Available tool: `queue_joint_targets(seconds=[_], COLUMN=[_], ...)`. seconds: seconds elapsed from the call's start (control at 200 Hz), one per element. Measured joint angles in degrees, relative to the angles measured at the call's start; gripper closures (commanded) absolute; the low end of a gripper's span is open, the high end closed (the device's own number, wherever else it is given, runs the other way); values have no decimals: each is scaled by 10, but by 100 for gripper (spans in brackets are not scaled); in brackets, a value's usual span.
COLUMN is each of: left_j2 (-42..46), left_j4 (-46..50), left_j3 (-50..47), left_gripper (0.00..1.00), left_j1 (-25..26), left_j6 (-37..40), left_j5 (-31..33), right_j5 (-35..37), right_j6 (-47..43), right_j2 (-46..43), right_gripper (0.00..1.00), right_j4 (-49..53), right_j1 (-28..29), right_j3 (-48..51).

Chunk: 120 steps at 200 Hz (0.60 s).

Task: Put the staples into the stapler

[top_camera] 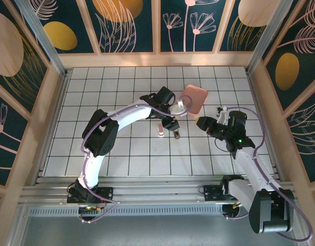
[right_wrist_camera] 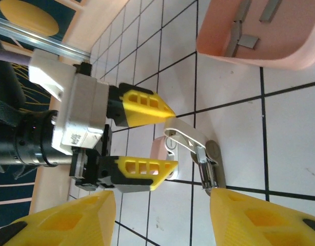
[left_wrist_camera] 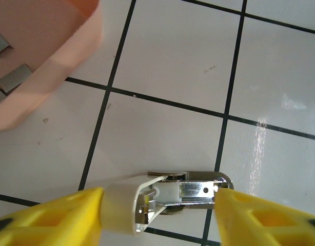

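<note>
The left gripper (left_wrist_camera: 161, 205) hangs low over the stapler (left_wrist_camera: 193, 190) with its yellow jaws standing apart. The left wrist view shows the stapler beyond the parted tips, so I judge that it clenches nothing and only hovers over it. The stapler lies on the white tiled floor (top_camera: 121, 148), just near the pink tray (right_wrist_camera: 301, 31). Its pale lid appears swung up from the shiny metal channel, probably so that the channel is free to receive a strip. The staples (right_wrist_camera: 248, 41) rest inside the tray as several small grey pieces, not yet loaded. The right gripper (right_wrist_camera: 162, 205) waits beside the stapler, its jaws also apart and nothing between them. It points toward the channel and the tray, so I judge it well placed to fetch a strip.
</note>
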State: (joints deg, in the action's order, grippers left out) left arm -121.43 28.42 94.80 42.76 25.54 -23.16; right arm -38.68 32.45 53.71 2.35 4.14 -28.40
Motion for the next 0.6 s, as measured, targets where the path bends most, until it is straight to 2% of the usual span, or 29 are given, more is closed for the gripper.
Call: queue_joint_targets(seconds=[0.23, 0.506, 0.601], left_j2=[45, 201, 228], left_j4=[-34, -153, -168], left_j3=[-29, -162, -185], left_gripper=[24, 18, 16], left_j1=[-13, -100, -112], left_j6=[-68, -220, -255], left_j5=[0, 16, 33], right_j5=[76, 228, 276], right_j6=[-24, -16, 8], right_j2=[37, 194, 258], right_gripper=[50, 55, 56], right_j4=[82, 173, 205], right_j1=[36, 104, 122], right_j3=[-78, -250, -311])
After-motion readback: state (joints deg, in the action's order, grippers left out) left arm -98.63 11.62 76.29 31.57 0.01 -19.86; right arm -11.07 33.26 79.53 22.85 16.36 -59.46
